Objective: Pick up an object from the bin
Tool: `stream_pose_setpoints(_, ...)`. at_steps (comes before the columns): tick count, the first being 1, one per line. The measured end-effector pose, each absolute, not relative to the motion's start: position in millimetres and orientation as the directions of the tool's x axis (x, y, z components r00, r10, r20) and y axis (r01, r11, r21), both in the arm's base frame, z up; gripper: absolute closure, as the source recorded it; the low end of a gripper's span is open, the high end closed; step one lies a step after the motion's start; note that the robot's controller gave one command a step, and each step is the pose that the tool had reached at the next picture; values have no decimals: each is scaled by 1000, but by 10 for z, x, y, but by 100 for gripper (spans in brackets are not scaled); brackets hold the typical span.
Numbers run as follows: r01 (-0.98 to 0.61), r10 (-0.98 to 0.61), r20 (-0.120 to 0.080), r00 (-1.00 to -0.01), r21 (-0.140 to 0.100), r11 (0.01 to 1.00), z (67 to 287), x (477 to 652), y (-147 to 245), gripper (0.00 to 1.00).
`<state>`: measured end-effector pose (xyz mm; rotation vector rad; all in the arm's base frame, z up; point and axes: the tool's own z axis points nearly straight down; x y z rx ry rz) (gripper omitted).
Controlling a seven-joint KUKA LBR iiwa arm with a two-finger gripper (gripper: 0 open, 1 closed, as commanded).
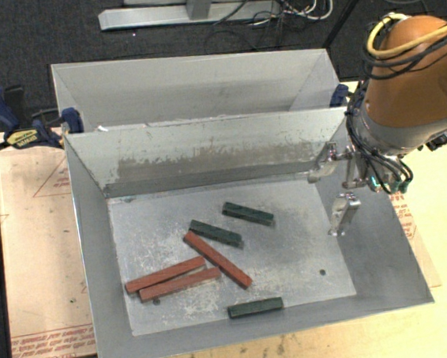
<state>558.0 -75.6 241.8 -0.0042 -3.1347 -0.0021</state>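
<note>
My gripper [326,203] hangs at the right side of the bin, over the foot of the right sloping wall. Its two metal fingers stand apart, and nothing is between them. The nearest thing is a dark green bar [249,214], lying flat to the gripper's left and well apart from it. A second dark green bar [216,233] lies just beyond that one. A long red-brown bar [218,259] lies slantwise under the second green bar's left end.
Two more red-brown bars [165,275] [179,284] lie side by side at the lower left of the bin floor. A third dark green bar [255,308] lies near the front edge. The arm's orange cover hangs over the bin's right rim.
</note>
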Motion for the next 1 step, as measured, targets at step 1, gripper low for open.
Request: stream_pose_setpoints(1,1,1,-1,-1000,0,1000,2463,5594,-753,0)
